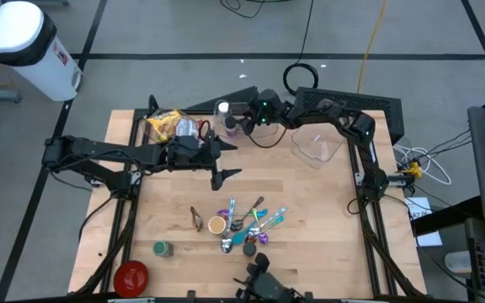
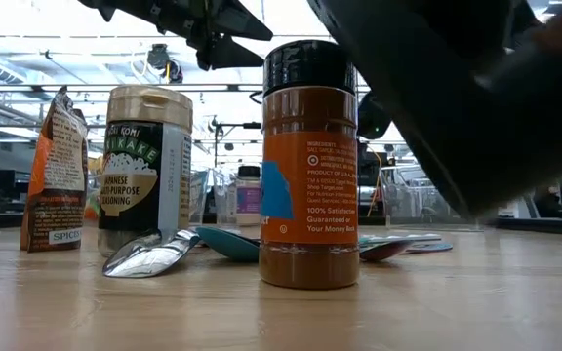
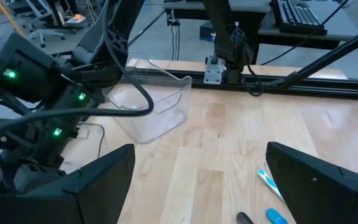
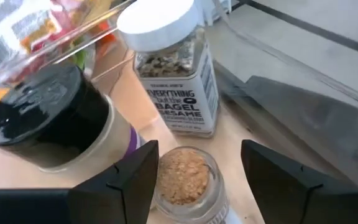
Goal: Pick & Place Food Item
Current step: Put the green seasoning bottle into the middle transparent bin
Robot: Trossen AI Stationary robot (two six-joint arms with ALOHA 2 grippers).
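Bright ceiling lights wash out the room behind my counter (image 2: 66, 302) in the low view, a blurred dark arm looms close, and my wrist views stay evenly lit.

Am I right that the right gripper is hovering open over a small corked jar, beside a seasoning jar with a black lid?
Not quite: the seasoning jar has a white lid, as the right wrist view shows. The right gripper does hover open over the small corked jar.
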